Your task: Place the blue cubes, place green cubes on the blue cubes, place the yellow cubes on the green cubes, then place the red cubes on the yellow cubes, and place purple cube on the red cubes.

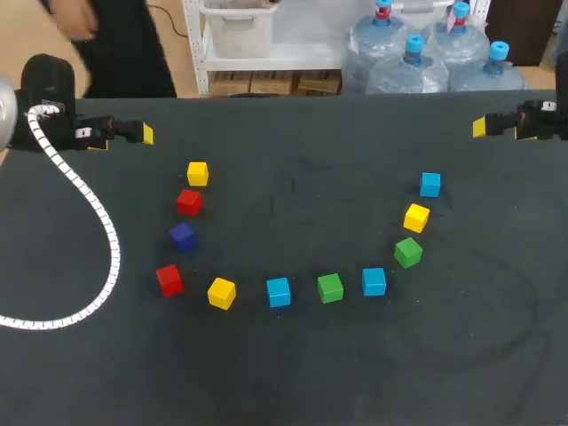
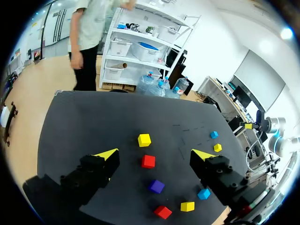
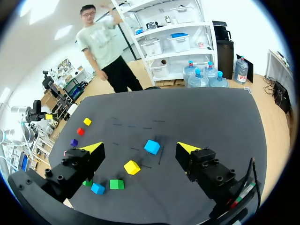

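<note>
The dark surface (image 1: 293,373) carries eleven loose cubes in a U-shaped arc. None is stacked, so I judge the first step, laying the blue base, not yet begun. The left arm (image 1: 49,80) sits at 10 o'clock and the right arm (image 1: 543,120) at 2 o'clock, both well apart from the cubes. The left hand (image 2: 155,154) is spread and holds nothing, and so is the right hand (image 3: 139,148). The top blue cube (image 1: 430,185) lies at 3 o'clock, nearest the right hand. The right blue cube (image 1: 374,281) is at 5 o'clock and the mid blue cube (image 1: 278,291) at 6, with a green cube (image 1: 329,287) between them. The purple cube (image 1: 182,235) waits at 9 o'clock. The next move likely calls for the right hand to drop over the top blue cube, straddle it squarely, pinch it and carry it to bare surface inside the arc.
</note>
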Available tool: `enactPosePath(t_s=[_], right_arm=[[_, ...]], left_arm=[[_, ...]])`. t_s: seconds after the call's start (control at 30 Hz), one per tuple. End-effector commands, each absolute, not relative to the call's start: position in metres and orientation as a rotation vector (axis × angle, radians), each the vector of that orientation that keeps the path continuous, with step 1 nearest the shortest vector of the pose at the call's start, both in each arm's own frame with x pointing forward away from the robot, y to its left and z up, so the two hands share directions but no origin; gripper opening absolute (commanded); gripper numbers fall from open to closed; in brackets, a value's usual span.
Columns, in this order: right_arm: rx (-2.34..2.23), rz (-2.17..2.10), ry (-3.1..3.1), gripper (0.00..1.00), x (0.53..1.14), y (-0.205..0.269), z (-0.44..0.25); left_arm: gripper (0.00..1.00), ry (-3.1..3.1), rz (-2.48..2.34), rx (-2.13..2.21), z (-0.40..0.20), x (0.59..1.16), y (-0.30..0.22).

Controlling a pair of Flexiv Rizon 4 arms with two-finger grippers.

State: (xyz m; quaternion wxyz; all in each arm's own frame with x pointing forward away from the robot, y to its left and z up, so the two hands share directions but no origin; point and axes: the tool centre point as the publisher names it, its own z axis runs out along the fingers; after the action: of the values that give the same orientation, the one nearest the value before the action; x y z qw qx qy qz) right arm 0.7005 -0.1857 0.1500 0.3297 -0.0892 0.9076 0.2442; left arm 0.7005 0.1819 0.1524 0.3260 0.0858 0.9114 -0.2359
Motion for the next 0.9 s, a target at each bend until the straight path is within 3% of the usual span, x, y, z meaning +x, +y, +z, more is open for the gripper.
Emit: enactPosePath(t_s=[0.03,0.53,0.9], right_arm=[[-0.232,0.637,2.374,1.0,0.7,-0.185,0.15],[-0.232,0.637,2.374,1.0,0.7,-0.185,0.15],[-0.591,0.609,2.389,1.0,0.711,-0.154,0.149]], left_arm=[[1.0,2.38,-0.628,0.228,0.151,0.7,0.183],[1.0,2.38,-0.628,0.228,0.151,0.7,0.183],[1.0,2.38,-0.628,0.228,0.151,0.7,0.183]])
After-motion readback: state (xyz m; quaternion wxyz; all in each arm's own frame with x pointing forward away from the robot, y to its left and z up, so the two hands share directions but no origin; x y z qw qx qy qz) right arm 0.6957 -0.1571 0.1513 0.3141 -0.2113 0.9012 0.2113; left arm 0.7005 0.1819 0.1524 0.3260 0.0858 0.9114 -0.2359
